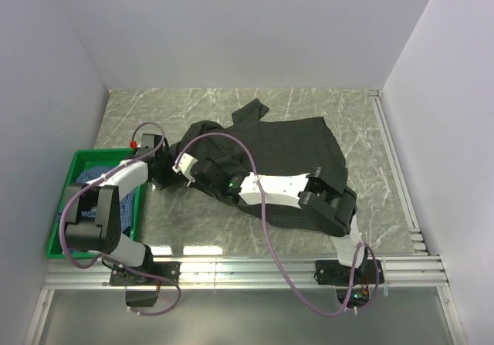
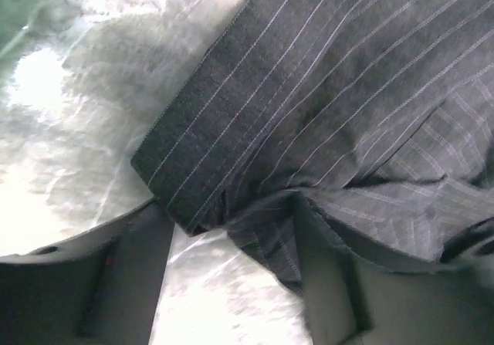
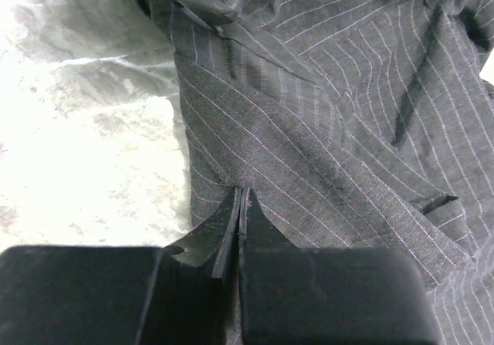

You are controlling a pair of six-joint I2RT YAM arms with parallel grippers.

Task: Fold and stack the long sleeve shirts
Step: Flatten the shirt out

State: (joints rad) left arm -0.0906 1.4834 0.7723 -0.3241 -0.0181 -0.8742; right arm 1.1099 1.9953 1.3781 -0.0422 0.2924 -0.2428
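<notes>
- The right gripper (image 3: 241,202) has its jaws pressed together at the edge of a fold in the black pinstriped shirt (image 1: 285,140), and seems to hold only a thin nip of cloth. With so little caught, the fold could slip free as soon as the arm pulls.
- The left gripper (image 2: 231,283) has its jaws apart, straddling a banded edge of the same shirt, with bare counter (image 1: 370,129) showing beside one finger. If it closes off-centre, it may catch one layer only, or several bunched ones, and the fold would come out crooked.
- The two grippers work close together at the shirt's left side, so they could bump each other if either moves sideways without clearance.
- The shirt lies rumpled across the middle of the counter, one part sticking out at the far edge. A lift from one side alone could drag the rest into a heap.
- The blue checked shirt (image 1: 89,177) sits in the green crate (image 1: 58,233) just left of the arms. A wide swing of the left arm could snag it or strike the crate's rim.
</notes>
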